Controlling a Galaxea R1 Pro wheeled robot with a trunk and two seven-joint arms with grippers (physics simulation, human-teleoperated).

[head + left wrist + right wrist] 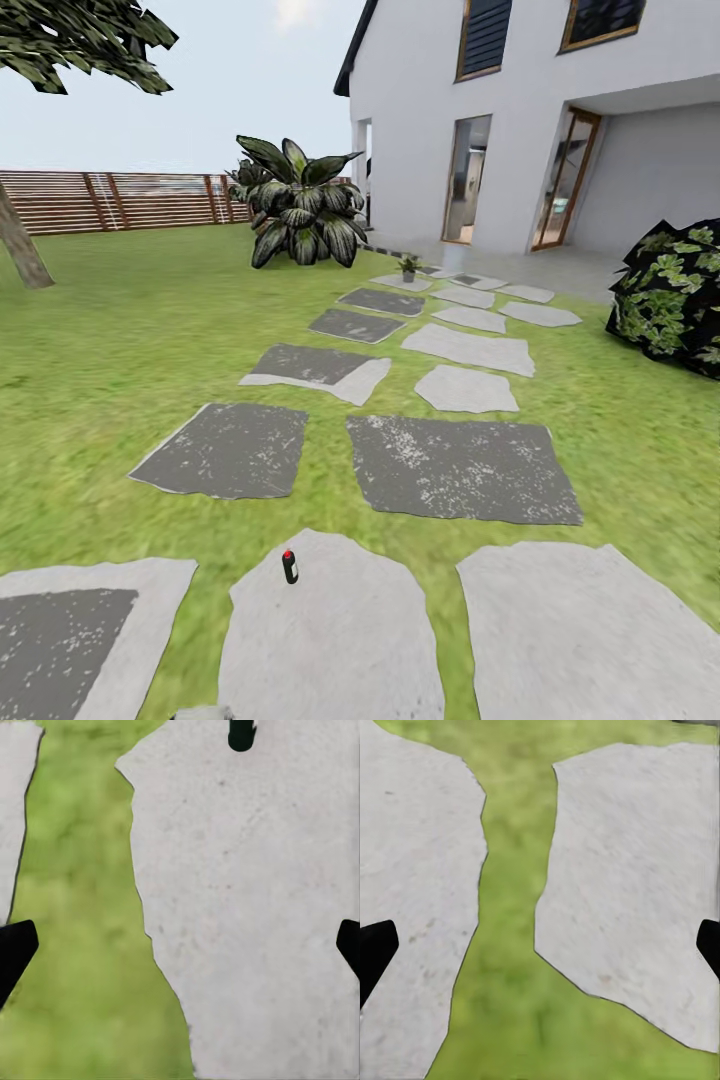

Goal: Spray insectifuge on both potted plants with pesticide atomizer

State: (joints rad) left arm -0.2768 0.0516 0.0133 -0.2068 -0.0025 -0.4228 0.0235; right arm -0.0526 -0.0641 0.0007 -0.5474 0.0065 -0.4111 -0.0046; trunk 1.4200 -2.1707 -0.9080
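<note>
The pesticide atomizer [290,566], a small dark bottle with a red cap, stands upright on a pale grey stepping stone [330,640] in the garden lawn [120,330], close in front of the robot. In the left wrist view the left gripper [180,941] hangs above that same stone, its two dark fingertips [13,952] spread wide at the opposite edges of the picture with nothing between them. The atomizer [241,735] shows there as a dark shape cut off at the frame's edge, ahead of the gripper along its fingers and well apart from them, a little toward one finger's side. A strip of grass runs beside the stone under the other finger.

The right gripper [540,945] is likewise spread, holding nothing, and hovers over a grass seam between two pale stones [637,892].

Farther out in the head view, a path of darker and lighter stepping stones leads to a white house [520,120]. At the far end of that path sits a small potted plant [408,268], far beyond the atomizer; it is too small to make out its leaves clearly. Behind it rises a large striped-leaved shrub [300,205], with a brown slatted fence [120,200] off to the left, a tree trunk [20,245] before it, and a dark leafy bush [670,295] to the right.
</note>
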